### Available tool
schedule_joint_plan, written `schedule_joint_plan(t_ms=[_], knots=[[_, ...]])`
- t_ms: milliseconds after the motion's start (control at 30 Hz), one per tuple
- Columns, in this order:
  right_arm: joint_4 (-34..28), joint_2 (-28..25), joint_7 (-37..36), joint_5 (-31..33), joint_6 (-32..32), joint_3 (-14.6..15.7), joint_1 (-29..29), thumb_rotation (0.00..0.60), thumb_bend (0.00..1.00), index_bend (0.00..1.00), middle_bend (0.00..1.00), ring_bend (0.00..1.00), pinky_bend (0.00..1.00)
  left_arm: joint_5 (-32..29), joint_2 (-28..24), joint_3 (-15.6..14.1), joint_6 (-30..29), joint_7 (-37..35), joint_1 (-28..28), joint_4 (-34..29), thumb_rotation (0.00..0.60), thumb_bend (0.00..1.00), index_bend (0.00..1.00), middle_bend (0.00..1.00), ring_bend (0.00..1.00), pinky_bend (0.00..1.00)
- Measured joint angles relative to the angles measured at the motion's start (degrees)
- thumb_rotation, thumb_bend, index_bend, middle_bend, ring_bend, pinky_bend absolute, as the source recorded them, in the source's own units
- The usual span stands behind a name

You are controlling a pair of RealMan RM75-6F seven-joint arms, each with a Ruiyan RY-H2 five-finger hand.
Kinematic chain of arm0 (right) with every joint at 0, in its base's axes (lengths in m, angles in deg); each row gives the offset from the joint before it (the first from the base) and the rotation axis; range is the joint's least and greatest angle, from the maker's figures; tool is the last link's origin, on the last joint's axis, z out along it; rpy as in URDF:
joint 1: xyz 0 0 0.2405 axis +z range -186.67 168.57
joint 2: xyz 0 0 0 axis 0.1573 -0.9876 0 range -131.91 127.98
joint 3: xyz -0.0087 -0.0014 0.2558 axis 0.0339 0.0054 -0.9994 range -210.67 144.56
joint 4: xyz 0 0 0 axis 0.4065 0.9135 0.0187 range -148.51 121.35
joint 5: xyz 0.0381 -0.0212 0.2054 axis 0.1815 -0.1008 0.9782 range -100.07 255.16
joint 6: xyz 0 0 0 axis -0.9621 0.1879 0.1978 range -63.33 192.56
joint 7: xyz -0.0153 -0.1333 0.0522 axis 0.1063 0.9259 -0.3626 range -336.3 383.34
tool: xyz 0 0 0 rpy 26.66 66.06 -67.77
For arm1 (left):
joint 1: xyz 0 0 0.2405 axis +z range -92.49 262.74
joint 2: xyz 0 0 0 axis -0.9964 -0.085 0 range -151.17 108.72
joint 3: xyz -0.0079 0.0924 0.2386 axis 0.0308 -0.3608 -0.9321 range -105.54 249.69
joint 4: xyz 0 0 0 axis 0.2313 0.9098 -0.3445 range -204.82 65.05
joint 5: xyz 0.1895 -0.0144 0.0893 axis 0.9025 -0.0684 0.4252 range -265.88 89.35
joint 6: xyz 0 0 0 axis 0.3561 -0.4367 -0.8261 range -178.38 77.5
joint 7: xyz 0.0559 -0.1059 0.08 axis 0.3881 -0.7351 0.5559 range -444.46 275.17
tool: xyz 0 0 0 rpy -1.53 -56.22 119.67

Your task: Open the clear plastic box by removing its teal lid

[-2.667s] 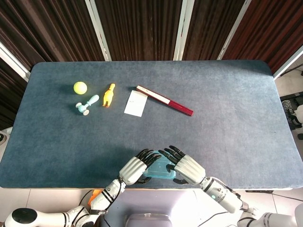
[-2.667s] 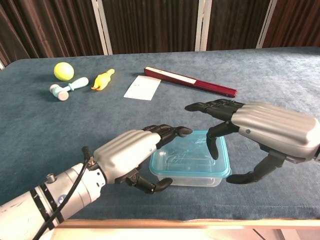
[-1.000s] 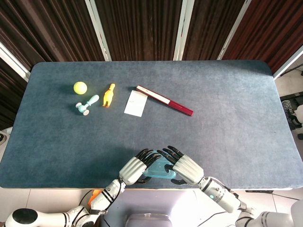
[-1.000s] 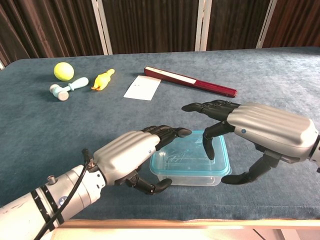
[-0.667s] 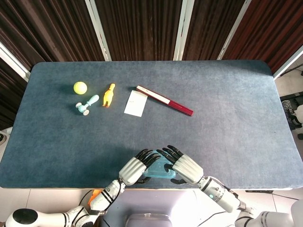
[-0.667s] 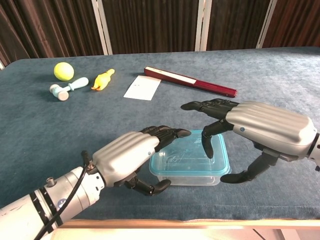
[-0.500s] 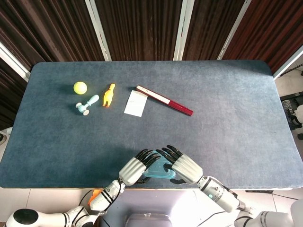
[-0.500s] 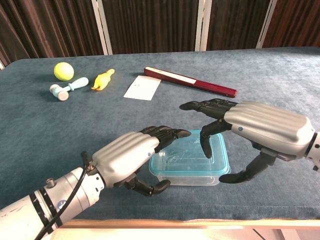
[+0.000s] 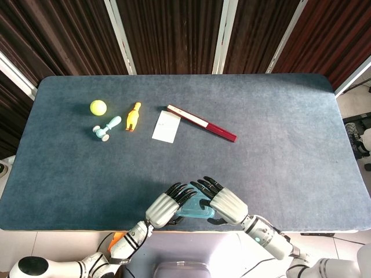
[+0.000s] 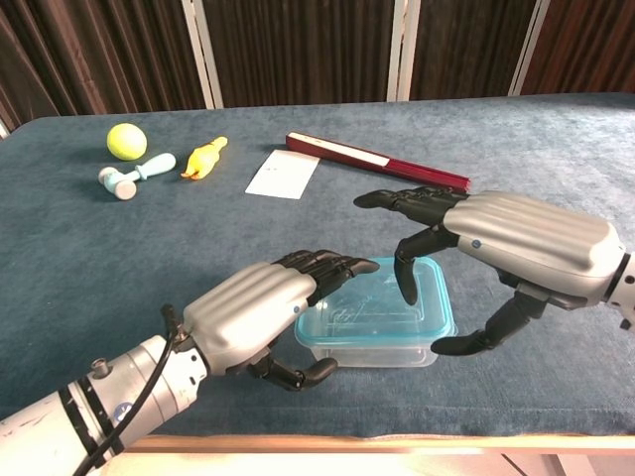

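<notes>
The clear plastic box (image 10: 375, 327) sits at 6 o'clock on the table (image 10: 298, 228), teal lid (image 10: 382, 307) on. The right hand (image 10: 496, 248) hovers with fingers apart; the left hand (image 10: 253, 312) curls at the box's 9 o'clock side, grasp unclear. I think: steady the box, then lift one corner.

Both arms reach in from the bottom of the frame. The left hand (image 10: 260, 309), lower left of centre in the chest view, arches palm down with its fingers (image 10: 332, 265) curled forward and thumb tucked beneath. The right hand (image 10: 501, 248), at right, hovers palm down, fingers spread apart, thumb hanging low.
</notes>
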State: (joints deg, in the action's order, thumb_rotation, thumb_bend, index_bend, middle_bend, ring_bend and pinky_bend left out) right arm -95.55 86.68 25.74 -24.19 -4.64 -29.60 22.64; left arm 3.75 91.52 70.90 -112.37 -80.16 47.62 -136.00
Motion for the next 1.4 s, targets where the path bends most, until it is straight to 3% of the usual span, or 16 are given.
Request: schedule_joint_plan(t_ms=[400,533,1400], knots=[[-0.52,-0.56,0.09,0.39,-0.12,-0.76,0.44,0.6,0.32,0.64,0.09,0.0,0.0,0.52,0.08,-0.2,-0.51,0.1,0.16,0.48,0.6,0.36,0.05,0.28,0.17,0.24],[-0.1,-0.49,0.02,0.55,-0.1,-1.05,0.62,0.6,0.38,0.66,0.11,0.0,0.0,0.73,-0.07,-0.3,-0.79,0.12,0.26,0.45,0.6,0.36,0.05,0.28,0.17,0.24],[8.39,3.47,-0.02,-0.92,-3.42,-2.13,1.36,0.6,0.47,0.69,0.17,0.0,0.0,1.66,-1.15,-0.92,-1.66,-1.16,0.71,0.27,0.6,0.36,0.05,0.28,0.17,0.24]])
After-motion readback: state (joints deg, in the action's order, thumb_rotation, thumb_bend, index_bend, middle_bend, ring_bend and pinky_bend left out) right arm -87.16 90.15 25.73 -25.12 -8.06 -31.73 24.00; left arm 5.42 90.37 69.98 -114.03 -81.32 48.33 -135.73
